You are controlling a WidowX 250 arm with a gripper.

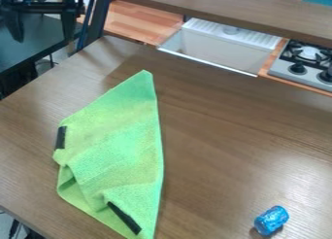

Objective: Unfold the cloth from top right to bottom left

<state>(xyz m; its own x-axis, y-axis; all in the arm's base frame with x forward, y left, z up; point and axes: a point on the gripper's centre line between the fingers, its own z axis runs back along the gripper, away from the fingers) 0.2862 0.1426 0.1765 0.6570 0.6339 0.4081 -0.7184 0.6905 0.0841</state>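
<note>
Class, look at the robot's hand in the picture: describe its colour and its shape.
The hand is black, with a wide, bar-like body and two long, dark fingers, one at each side, narrowing toward their tips. Any markings on it are too indistinct to tell.

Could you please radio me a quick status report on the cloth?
Gripper upper left, jaws apart, empty. Green cloth on table, partly folded. Small blue object lower right, clear of cloth.
</note>
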